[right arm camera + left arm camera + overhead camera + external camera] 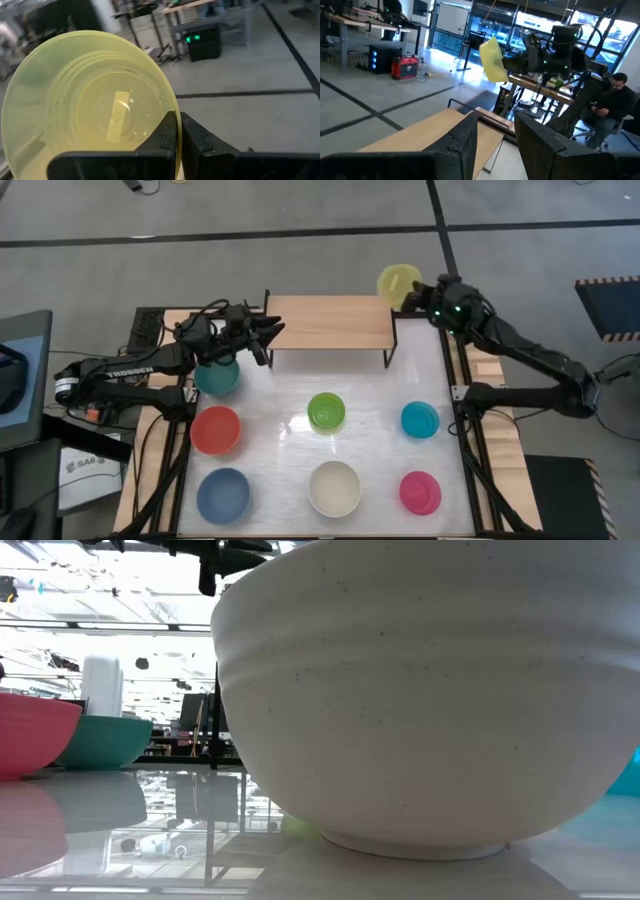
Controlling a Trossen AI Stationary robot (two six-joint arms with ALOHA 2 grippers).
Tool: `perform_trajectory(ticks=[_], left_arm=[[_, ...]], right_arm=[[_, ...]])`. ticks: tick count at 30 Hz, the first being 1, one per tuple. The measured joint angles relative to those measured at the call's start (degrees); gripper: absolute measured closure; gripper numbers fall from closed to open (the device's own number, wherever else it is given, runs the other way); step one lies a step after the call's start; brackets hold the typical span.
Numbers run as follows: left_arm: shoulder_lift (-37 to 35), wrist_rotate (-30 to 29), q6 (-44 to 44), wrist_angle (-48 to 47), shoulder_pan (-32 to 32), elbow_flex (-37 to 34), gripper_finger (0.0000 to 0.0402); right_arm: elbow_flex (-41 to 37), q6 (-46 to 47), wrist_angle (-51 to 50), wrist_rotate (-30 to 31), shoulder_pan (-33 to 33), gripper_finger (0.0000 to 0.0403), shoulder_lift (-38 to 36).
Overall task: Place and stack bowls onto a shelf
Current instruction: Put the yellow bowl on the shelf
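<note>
My right gripper [416,296] is shut on the yellow bowl [398,283], held in the air just past the far right corner of the shelf [328,320]. The bowl also shows in the left wrist view [492,59]. My left gripper [268,336] is open and empty at the shelf's left end, its fingers [465,140] over the wood top [430,132]. The teal bowl [216,375] rests on its base on the table below the left arm. The red [215,430], blue [222,495], green [326,412], cream [334,488], cyan [420,420] and pink [420,492] bowls stand on the table. My right gripper pinches the yellow bowl's rim [173,116] between its two fingers, one on either face of the wall. The fingers come at it from the table's right side. The bowl is lifted clear and tipped on its side, its round face toward the wrist camera.
In the low view the cream bowl [430,690] fills most of the picture, with the red [35,730] and teal [100,740] bowls at the left. A person [612,100] sits beyond the table. A power strip [148,330] lies at the far left corner.
</note>
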Motion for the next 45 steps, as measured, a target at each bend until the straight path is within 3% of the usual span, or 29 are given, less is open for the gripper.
perform_trajectory(ticks=[8, 16, 20, 25, 28, 34, 45], left_arm=[[2.8, 1.2, 0.7, 3.6, -0.3, 0.0, 0.0287], [10.4, 0.8, 4.7, 9.5, -2.8, 1.4, 0.0287], [13.5, -1.6, 8.4, 5.7, -4.0, 6.4, 0.0282], [17.8, -8.5, 19.8, -3.1, -5.4, 14.3, 0.0253], [20.6, -12.5, 22.5, -4.5, -5.5, 18.0, 0.0233], [26.7, -15.0, 23.0, -4.7, -5.0, 23.7, 0.0220], [34.7, -21.8, 25.9, -5.7, -6.0, 28.6, 0.0228]], right_arm=[[6.9, -10.0, -0.8, -0.4, 7.7, 0.0377, 9.5], [8.8, -14.7, -0.8, -6.2, 12.1, 0.0376, 14.6], [8.8, -15.0, -0.6, -6.2, 13.3, 0.0376, 15.8], [8.8, -17.6, 0.4, -5.9, 13.8, 0.0376, 16.3], [8.8, -17.8, 0.4, -2.5, 14.4, 0.0376, 16.2], [8.8, -17.9, 0.6, 5.8, 15.8, 0.0376, 16.2], [8.8, -13.4, 0.3, 9.6, 18.1, 0.0376, 16.3]])
